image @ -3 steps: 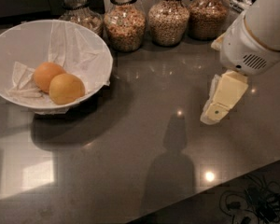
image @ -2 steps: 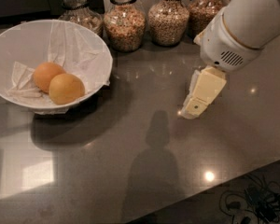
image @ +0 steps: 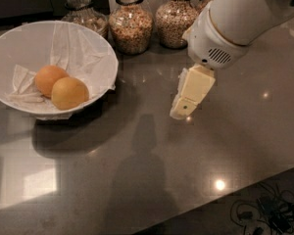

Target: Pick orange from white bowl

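Note:
The orange (image: pixel 69 93), paler yellow-orange, lies in the white bowl (image: pixel 19 39) at the left, on crumpled white napkins. A deeper reddish-orange fruit (image: pixel 48 78) touches it on its far left side. My gripper (image: pixel 183 109) hangs from the white arm over the dark countertop, right of the bowl and clear of its rim. It points down and to the left and holds nothing.
Several glass jars of grains (image: pixel 131 21) stand in a row behind the bowl and the arm. The dark countertop (image: pixel 137 170) ends at its front edge lower right, with cables (image: pixel 264 212) on the floor beyond.
The arm and gripper have moved left across the countertop, toward the bowl. The fruits and bowl have not moved.

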Available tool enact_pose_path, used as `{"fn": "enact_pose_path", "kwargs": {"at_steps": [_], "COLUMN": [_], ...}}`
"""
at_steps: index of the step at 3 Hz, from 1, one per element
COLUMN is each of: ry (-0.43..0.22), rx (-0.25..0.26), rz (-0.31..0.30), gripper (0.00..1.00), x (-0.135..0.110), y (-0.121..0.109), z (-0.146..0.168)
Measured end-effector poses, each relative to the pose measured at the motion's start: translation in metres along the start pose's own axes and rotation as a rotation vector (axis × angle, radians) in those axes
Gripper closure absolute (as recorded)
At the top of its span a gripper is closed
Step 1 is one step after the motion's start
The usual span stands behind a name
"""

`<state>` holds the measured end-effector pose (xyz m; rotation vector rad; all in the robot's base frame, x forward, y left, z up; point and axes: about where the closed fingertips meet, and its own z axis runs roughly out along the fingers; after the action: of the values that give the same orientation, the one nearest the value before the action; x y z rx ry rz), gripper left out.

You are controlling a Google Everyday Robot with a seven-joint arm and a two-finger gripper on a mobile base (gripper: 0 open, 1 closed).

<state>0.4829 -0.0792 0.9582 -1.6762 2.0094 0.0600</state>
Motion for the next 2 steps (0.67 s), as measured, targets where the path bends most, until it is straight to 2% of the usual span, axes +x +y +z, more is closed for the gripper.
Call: {"fn": "enact_pose_path", "kwargs": {"at_steps": [1,2], "ry": [-0.072,-0.21], "rx": [0.01,0.013], "rz": [0.011,0.024], "gripper": [0.0,0.0], "x": [-0.015,-0.066], "y": [-0.001,-0.014], "z": [0.013,0.041]}}
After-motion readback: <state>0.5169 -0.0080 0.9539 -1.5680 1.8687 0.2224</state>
